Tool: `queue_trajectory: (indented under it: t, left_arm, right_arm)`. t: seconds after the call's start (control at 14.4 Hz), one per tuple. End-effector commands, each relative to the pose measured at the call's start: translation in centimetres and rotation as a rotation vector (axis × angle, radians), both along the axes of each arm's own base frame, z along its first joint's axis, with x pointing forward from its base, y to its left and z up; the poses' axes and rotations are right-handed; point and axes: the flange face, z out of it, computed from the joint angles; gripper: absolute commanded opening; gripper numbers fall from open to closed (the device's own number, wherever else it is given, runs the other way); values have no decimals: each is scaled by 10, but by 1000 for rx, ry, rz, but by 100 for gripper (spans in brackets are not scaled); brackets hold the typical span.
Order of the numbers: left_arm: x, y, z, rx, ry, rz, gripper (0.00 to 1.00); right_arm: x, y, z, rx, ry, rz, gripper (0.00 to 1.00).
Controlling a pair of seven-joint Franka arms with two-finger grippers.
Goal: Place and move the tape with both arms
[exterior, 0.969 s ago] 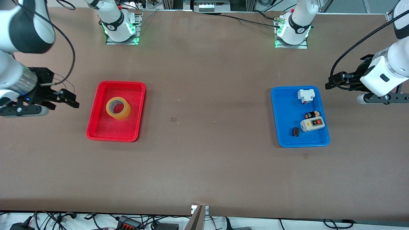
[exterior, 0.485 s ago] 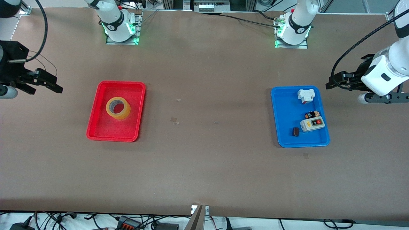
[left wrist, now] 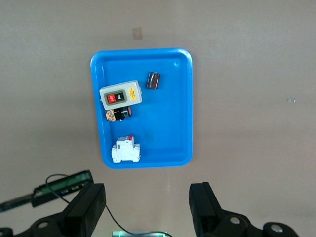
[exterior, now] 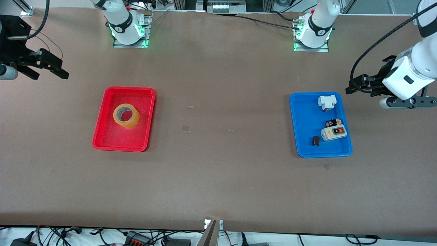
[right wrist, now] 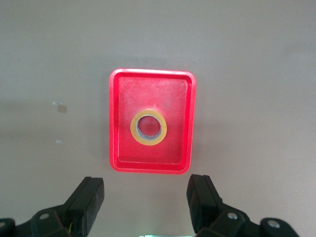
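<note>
Left pincer [left wrist: 148,210] and right pincer [right wrist: 145,207]: both fully open, empty, above the table [exterior: 218,177]. Tape [exterior: 126,115] lies flat in the red tray [exterior: 102,136], hole upward.

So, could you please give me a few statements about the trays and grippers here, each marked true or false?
1. The tape lies in the red tray. True.
2. The left gripper holds the tape. False: it is open and holds nothing, beside the blue tray.
3. The right gripper is open. True.
4. The blue tray holds only one item. False: it holds several small items.
</note>
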Motion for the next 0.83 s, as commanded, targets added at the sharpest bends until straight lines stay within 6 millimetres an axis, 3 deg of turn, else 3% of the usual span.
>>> queue_trajectory:
  t: [0.0,0.14,0.76]
  left_arm:
    - [-25,2,9,9,-27,-11,100]
    - [-28,2,17,10,-7,-29,100]
    - [-22,0,15,14,15,-35,100]
  right_arm:
    - [-4,1,-12,-1,3,-1,99]
    - [-3,1,-17,-2,2,14,99]
    - [1,2,-23,-3,-8,51,99]
